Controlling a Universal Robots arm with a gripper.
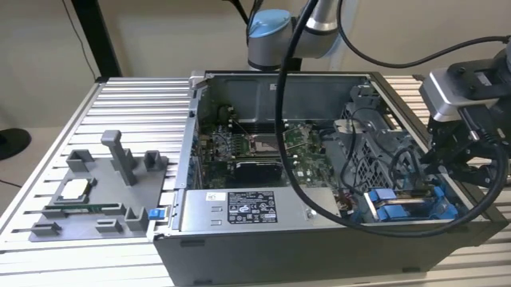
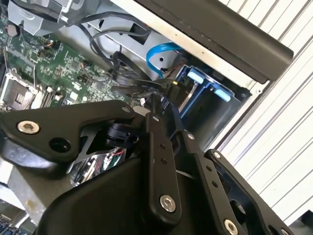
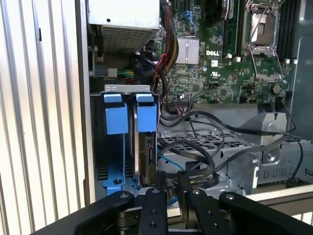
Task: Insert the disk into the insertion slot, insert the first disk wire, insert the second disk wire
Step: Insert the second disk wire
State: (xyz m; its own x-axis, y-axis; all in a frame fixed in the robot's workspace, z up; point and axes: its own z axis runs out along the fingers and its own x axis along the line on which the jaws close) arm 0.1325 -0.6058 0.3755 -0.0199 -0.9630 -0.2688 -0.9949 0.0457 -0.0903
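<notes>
The gripper hung over the open computer case, at the corner on the exterior view's right, just above the insertion slot. The slot was a grey metal bay with blue plastic rails, and it sat beside the grey power-supply box.

The disk stood already inside this slot, on its edge. In the first wrist view its dark side was seen under one of the two blue tabs. The place under the other blue tab next to it looked dark, and what was in it could not be told.

In both wrist views the two black fingers were drawn close together. A small black plug sat between them, so the jaws seemed to be closed on this plug. In the second wrist view the tip of the gripper pointed toward the blue tabs and was near to them. Whether the plug touched the disk could not be told.

A bundle of black cables lay over the metal cage just beside the slot. A light blue cable curved above it. The green motherboard filled the middle of the case. A grey tray with some small parts lay on the ribbed metal table, on the exterior view's left, well apart from the gripper.
</notes>
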